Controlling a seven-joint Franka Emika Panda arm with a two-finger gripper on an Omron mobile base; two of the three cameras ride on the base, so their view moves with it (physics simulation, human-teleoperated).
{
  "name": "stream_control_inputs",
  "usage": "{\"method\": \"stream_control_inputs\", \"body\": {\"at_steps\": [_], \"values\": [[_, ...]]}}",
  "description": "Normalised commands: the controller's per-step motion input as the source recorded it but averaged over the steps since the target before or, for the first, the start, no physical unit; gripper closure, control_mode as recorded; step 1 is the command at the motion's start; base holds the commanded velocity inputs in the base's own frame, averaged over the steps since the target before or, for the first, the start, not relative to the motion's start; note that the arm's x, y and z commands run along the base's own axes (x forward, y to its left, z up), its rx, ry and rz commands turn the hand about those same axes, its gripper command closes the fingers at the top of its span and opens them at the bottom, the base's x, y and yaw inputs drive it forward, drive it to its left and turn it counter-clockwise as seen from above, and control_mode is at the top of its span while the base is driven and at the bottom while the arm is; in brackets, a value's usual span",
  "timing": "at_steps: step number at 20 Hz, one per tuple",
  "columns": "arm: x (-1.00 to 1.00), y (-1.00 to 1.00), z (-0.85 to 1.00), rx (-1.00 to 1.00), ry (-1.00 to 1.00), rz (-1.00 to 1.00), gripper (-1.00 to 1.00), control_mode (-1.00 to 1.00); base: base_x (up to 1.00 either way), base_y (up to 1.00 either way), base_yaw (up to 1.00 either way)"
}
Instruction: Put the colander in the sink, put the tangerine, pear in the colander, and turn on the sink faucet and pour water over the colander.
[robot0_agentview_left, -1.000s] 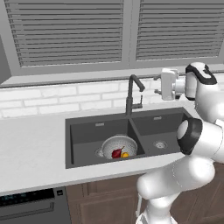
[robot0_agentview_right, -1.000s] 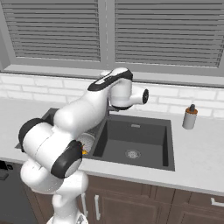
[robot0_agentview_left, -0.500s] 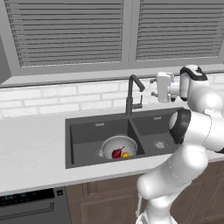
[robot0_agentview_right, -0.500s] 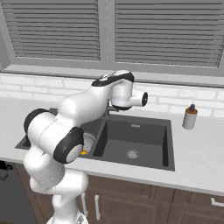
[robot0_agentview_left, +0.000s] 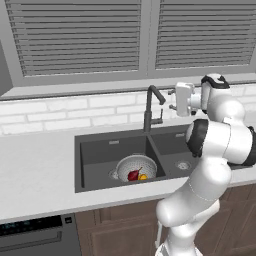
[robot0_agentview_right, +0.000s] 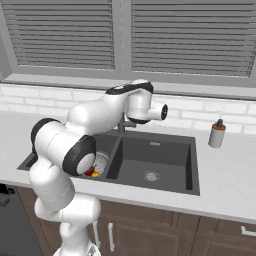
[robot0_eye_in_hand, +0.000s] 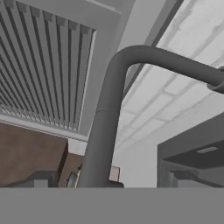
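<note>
Open-jawed, the gripper (robot0_agentview_left: 173, 99) hangs beside the sink faucet (robot0_agentview_left: 151, 106) over a white counter (robot0_agentview_left: 35, 170); the right base view adds a soap dispenser (robot0_agentview_right: 216, 134).

Base views flank sink (robot0_agentview_left: 100, 155), hand view close

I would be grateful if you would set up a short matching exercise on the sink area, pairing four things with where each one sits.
Things:
1. colander
2. pear
3. sink faucet
4. soap dispenser

Places:
A. on the counter to the right of the sink
B. at the back edge of the sink, by the divider between the basins
C. in the left basin
D. inside the colander, beside the tangerine

Pairs: 1-C, 2-D, 3-B, 4-A
</note>
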Motion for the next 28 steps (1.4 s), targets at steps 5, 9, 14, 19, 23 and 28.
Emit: {"method": "stream_control_inputs", "body": {"at_steps": [5, 9, 14, 19, 23, 28], "values": [[0.0, 0.45, 0.0, -0.01, 0.0, -0.04, -1.0, -1.0, 0.0, 0.0, 0.0], [0.03, 0.28, 0.0, 0.0, 0.0, -0.03, -1.0, -1.0, 0.0, 0.0, 0.0], [0.18, 0.25, 0.0, 0.0, 0.0, -0.02, -1.0, -1.0, 0.0, 0.0, 0.0], [0.44, 0.2, 0.0, 0.0, 0.0, 0.0, -1.0, -1.0, 0.0, 0.0, 0.0], [0.33, 0.27, 0.0, 0.0, 0.0, 0.0, -1.0, -1.0, 0.0, 0.0, 0.0], [0.11, 0.44, 0.0, 0.0, -0.01, -0.05, -1.0, -1.0, 0.0, 0.0, 0.0]]}}
